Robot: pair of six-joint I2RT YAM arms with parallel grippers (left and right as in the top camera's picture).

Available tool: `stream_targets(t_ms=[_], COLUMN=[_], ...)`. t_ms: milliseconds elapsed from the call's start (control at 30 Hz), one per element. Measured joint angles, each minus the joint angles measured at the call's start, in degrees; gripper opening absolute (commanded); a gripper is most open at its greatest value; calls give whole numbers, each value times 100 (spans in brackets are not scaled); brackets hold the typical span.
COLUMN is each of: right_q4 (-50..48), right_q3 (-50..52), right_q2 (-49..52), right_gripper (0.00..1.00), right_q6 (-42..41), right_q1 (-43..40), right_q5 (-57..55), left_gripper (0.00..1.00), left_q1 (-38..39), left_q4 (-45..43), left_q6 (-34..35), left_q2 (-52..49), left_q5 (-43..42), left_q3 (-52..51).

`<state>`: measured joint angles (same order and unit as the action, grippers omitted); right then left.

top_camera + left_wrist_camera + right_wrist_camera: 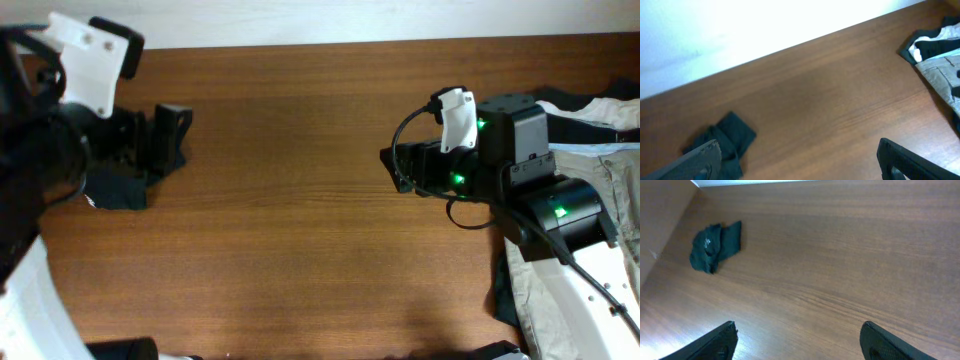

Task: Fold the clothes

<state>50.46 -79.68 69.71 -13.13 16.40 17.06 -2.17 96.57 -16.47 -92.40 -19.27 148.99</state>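
The shirt is lying bunched, folding apparently unstarted; left gripper high above it, right gripper well apart, both gaping empty.

Looking like a robotics lab bench, bare brown wood-grain table standing against a plain white wall, black cabled robot arm glowing green, beige and black-and-white heap of clothing lying at one edge

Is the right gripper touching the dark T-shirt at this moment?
Apart. The right wrist view shows the T-shirt lying bunched far from the right gripper, with a wide stretch of bare table between them. The jaws stand open and hold nothing.
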Motion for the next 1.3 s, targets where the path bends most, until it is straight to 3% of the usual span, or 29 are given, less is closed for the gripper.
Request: stream_targets(t_ms=[167, 300, 400, 533, 567, 667, 733, 867, 1000, 1300], right_q4=[-17, 4, -608, -686, -730, -1266, -1921, -2157, -2719, -2907], right_q3=[-70, -70, -131, -129, 28, 1622, 3812, 6188, 7180, 7278], right_q2=[0, -2, -9, -1049, -1718, -3042, -4260, -6551, -6891, -6891], right_gripper=[99, 99, 99, 99, 99, 99, 99, 99, 99, 99], right_q6=[136, 140, 181, 1375, 1716, 2026, 2085, 1919, 1523, 1460], right_q1=[0, 0, -168, -297, -472, -1314, -1899, -2035, -2035, -2035], right_q5=[214, 623, 710, 282, -103, -319, -369, -372, -372, -372], left_gripper=[99, 99, 99, 99, 99, 99, 99, 99, 99, 99], left_q1=[13, 13, 13, 13, 13, 13, 13, 17, 17, 20], left_q4=[11, 11, 11, 13, 13, 7, 13, 11, 11, 11], left_q6=[262, 262, 262, 262, 262, 262, 262, 262, 262, 264], left_q2=[990, 1102, 1104, 1104, 1104, 1117, 1108, 1115, 1115, 1115], left_q5=[72, 72, 74, 76, 76, 87, 101, 118, 131, 131], left_q3=[-173, -175, -179, -179, -179, -184, -195, -205, -205, -205])
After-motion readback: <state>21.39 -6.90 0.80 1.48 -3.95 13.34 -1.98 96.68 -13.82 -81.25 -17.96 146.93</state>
